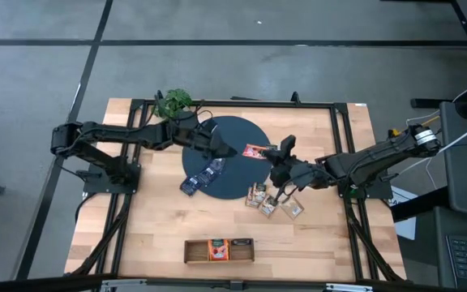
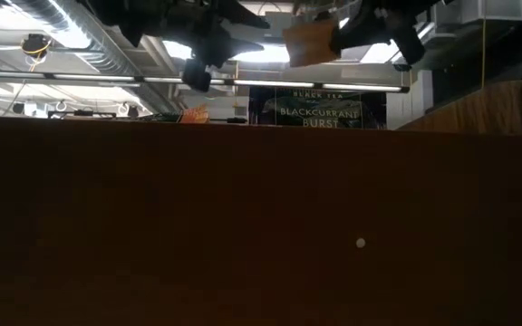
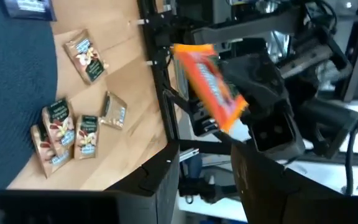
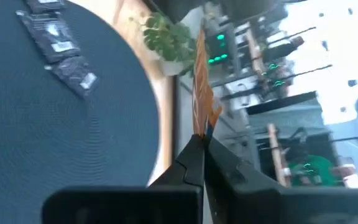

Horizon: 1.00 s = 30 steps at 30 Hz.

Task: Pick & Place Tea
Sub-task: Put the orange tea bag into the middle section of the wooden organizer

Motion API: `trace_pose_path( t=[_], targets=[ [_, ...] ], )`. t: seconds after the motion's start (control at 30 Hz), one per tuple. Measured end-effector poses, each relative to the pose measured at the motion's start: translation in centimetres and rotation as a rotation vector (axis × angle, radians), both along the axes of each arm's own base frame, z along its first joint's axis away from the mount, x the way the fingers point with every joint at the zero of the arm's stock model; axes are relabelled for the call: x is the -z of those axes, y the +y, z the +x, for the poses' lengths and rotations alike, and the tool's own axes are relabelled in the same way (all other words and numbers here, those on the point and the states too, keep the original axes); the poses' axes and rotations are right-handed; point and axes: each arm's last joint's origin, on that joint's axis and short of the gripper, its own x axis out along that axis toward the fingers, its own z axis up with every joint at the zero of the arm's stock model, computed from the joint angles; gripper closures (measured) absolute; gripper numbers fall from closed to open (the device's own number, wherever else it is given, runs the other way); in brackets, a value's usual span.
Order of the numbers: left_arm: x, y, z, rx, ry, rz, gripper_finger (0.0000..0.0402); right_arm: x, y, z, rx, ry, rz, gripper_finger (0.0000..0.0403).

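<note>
My right gripper (image 1: 271,154) is shut on a red-orange tea sachet (image 1: 254,150) held in the air at the right rim of the dark round mat (image 1: 242,134). My left gripper (image 1: 227,149) is open over the mat, just left of that sachet and not touching it. Blue sachets (image 1: 202,174) lie flat in a row on the mat's near-left part. Several beige-green sachets (image 1: 274,201) lie flat on the wood near the right gripper. Another red-orange sachet (image 1: 218,249) lies in the middle compartment of the wooden tray (image 1: 193,250). My right gripper pinches the red-orange sachet by one end (image 3: 234,107) between its two fingers. The fingers come about level from the table's right side. The rest of the sachet (image 4: 199,87) sticks out past the fingertips toward the left gripper, lifted clear of the mat.
A leafy green plant (image 1: 173,101) stands at the mat's far left. The tray sits at the table's near edge, and its wall (image 2: 261,226) fills most of the low view. Bare wood lies left of the mat and between the mat and the tray.
</note>
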Motion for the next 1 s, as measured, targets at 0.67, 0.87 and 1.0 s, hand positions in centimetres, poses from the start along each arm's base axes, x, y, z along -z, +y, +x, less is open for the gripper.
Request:
trace_pose_path(
  t=[0.67, 0.87, 1.0],
  targets=[
    [-1.6, 1.1, 0.1, -0.166, -0.161, -0.053, 0.0261, -1.9, -2.3, 1.6, -0.078, -0.085, -0.105, 0.0397],
    [-1.3, 1.2, 0.4, -0.160, -0.150, -0.056, 0.0261, -2.1, -2.7, 1.7, -0.061, -0.113, -0.105, 0.0396],
    [-0.9, 1.0, 0.6, -0.152, -0.137, -0.061, 0.0261, -2.2, -2.7, 1.8, -0.059, -0.121, -0.102, 0.0396]
  ],
)
